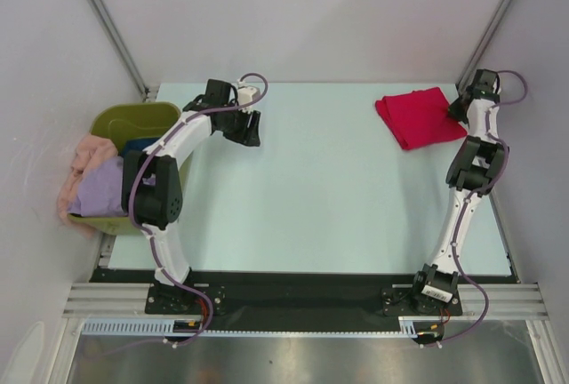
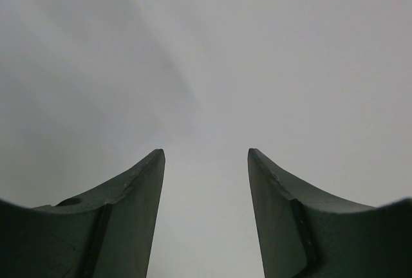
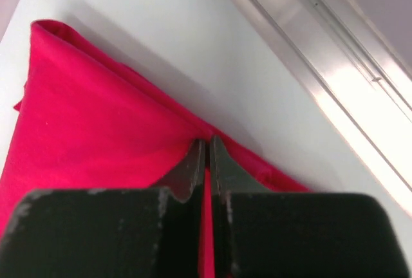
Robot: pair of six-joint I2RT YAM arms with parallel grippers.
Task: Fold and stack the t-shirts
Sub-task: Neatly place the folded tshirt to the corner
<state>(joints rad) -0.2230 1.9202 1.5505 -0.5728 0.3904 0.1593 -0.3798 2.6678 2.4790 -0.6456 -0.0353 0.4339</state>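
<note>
A bright red t-shirt (image 1: 416,117) lies folded at the far right of the pale table. My right gripper (image 1: 460,107) sits at its right edge. In the right wrist view that gripper (image 3: 208,141) is shut, with a fold of the red t-shirt (image 3: 96,117) pinched between its tips. My left gripper (image 1: 247,128) hovers over the far left part of the table, well away from the red cloth. Its fingers (image 2: 138,188) stand apart in the left wrist view, and the left gripper (image 2: 206,152) holds nothing, with only plain grey surface beyond. More t-shirts fill the tub: peach-pink (image 1: 89,148), lavender (image 1: 102,188), dark blue (image 1: 138,145).
An olive-green tub (image 1: 133,117) stands at the table's left edge beside the left arm. Aluminium frame posts (image 1: 107,20) rise at the back corners, and a rail (image 3: 322,65) runs close past the red cloth. Grey walls enclose the table (image 1: 329,188).
</note>
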